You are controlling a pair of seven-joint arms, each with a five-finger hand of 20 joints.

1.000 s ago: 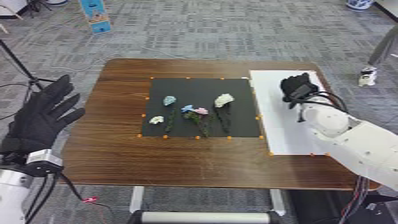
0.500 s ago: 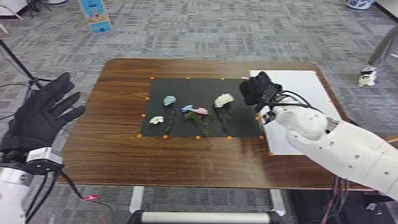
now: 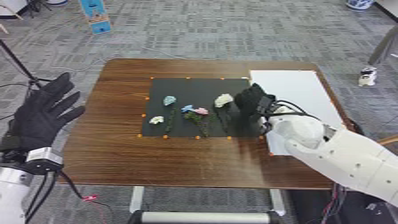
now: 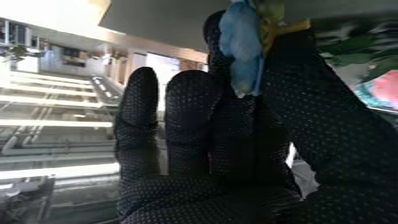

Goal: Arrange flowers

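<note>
The left hand hangs open off the end of the left arm, its fingers spread and nearly straight. The right arm slants inward from the lower right, leading to the right hand. Its fingers are curled in, with the thumb drawn in beside the nearest finger.

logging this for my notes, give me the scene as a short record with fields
surface: brown table
black mat: bears teal flower, blue flower, pink flower, large white flower, small white flower
white sheet: right of mat
left hand: open, left of table
right hand: at mat's right edge, pinching blue petals
</note>
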